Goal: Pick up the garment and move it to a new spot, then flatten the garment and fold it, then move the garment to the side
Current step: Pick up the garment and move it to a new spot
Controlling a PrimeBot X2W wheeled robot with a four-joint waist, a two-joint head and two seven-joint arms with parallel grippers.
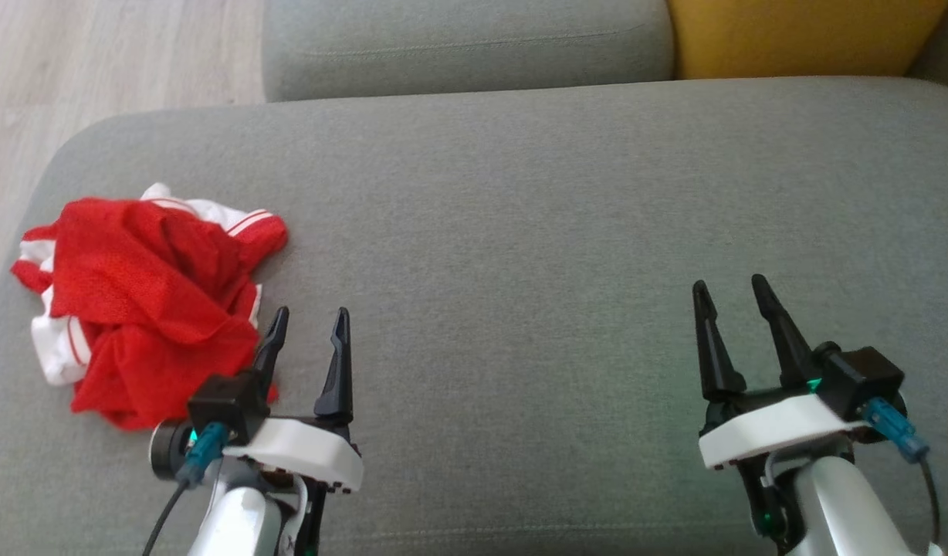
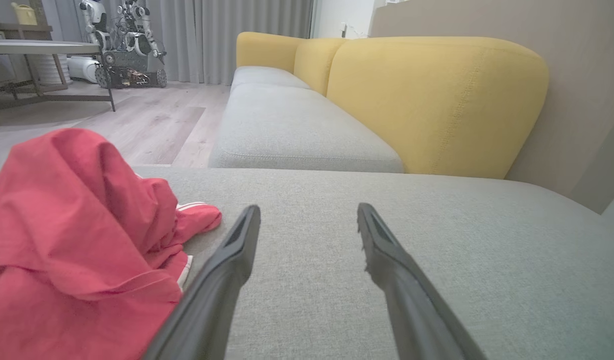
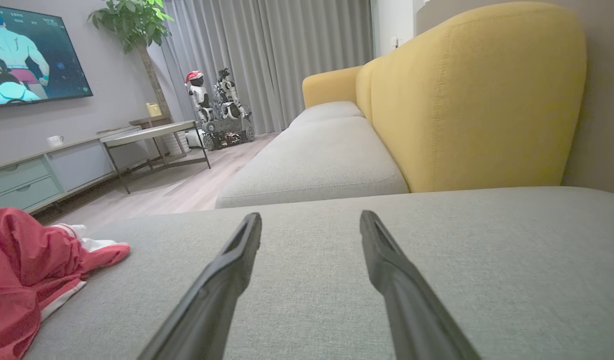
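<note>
A crumpled red garment (image 1: pixel 146 297) with white striped trim lies in a heap at the left end of the grey sofa cushion (image 1: pixel 520 232). My left gripper (image 1: pixel 310 315) hovers open just right of the heap, its left finger close to the cloth's edge, nothing between the fingers. In the left wrist view the garment (image 2: pixel 77 240) bulks up left of the open left gripper (image 2: pixel 308 215). My right gripper (image 1: pixel 729 287) stands open far to the right over bare cushion. The right wrist view has the garment (image 3: pixel 32 270) at lower left, away from the right gripper (image 3: pixel 311 220).
A second grey seat cushion (image 1: pixel 466 42) and a yellow backrest (image 1: pixel 798 35) lie beyond. Wooden floor (image 1: pixel 96 54) drops off past the sofa's left end. Across the room stand a low table (image 3: pixel 152 135), a parked robot (image 3: pixel 217 110) and a TV cabinet (image 3: pixel 47 165).
</note>
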